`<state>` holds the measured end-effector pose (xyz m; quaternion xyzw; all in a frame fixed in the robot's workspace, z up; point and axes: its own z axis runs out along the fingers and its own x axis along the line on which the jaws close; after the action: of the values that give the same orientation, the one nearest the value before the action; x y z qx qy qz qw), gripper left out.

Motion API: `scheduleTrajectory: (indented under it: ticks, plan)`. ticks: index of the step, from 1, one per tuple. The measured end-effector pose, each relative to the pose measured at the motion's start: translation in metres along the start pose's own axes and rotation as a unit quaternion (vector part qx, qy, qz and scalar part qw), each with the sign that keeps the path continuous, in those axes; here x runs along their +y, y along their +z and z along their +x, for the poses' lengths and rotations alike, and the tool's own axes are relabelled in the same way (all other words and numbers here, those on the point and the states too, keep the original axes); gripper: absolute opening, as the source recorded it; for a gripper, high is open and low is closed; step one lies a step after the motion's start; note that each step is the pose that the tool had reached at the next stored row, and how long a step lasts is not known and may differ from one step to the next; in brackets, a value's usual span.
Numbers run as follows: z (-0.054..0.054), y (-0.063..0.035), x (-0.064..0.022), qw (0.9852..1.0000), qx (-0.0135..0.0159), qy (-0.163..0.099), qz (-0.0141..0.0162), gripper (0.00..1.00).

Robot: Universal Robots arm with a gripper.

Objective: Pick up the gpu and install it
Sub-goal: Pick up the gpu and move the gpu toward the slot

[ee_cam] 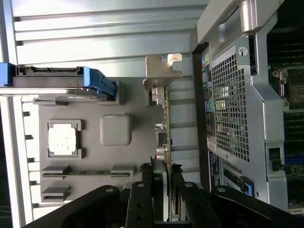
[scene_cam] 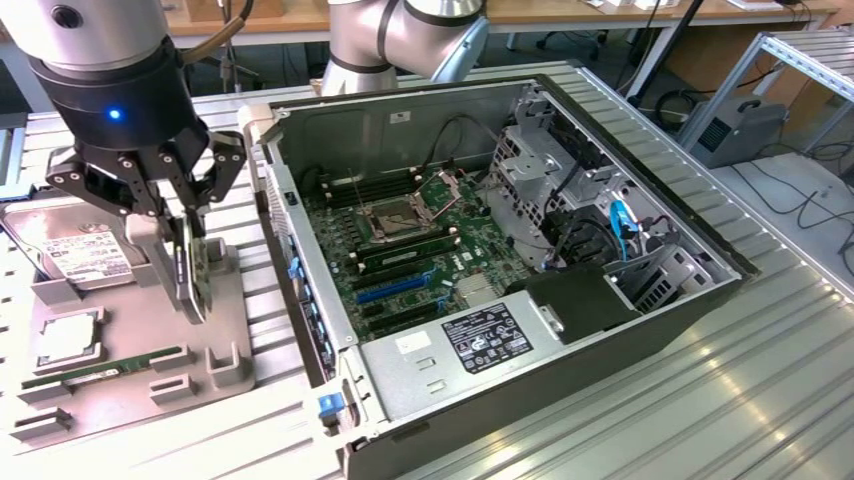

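gpu (scene_cam: pixel 203 272) check, where's it at? is the gripper (scene_cam: pixel 180 218) actually on it or just hanging nearby?

> it's on it. the fingers (ee_cam: pixel 156 178) are pinched in narrow with the card sandwiched between them, one on each flat face. the wrist view shows it best: gripper (ee_cam: pixel 167 166) closed around one end of the gpu (ee_cam: pixel 167 118), and the silver bracket (ee_cam: pixel 161 71) sticks out at the far end

so is it up in the air or what?

> can't tell tbh. it's standing on edge, upright, over the grey tray (scene_cam: pixel 247 335) on the exterior view's left. whether its lower edge is clear of the tray or touching it, no idea from these angles

what else is on that tray?

> hard drive (scene_cam: pixel 80 255) with the white label sits just beside the gripper, toward the exterior view's left. cpu (scene_cam: pixel 67 340) is nearer the camera than that, and the green memory stick (scene_cam: pixel 100 370) lies in its holders nearest the front edge. the open pc case (scene_cam: pixel 387 125) is right next to the tray on the exterior view's right, with the motherboard (scene_cam: pixel 400 250) showing inside. the card is outside the case, near its wall but not over the opening. all of it sits on a slatted metal table (scene_cam: pixel 667 420)
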<state>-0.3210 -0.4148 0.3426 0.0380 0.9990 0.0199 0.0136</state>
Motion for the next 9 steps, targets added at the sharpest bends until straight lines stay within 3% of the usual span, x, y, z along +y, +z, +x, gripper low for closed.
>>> scheduleTrajectory:
  ticks: [9]
  plan:
    - [-0.0001, -0.0039, 0.0002, 1.0, 0.0, 0.0, 0.0, 0.27]
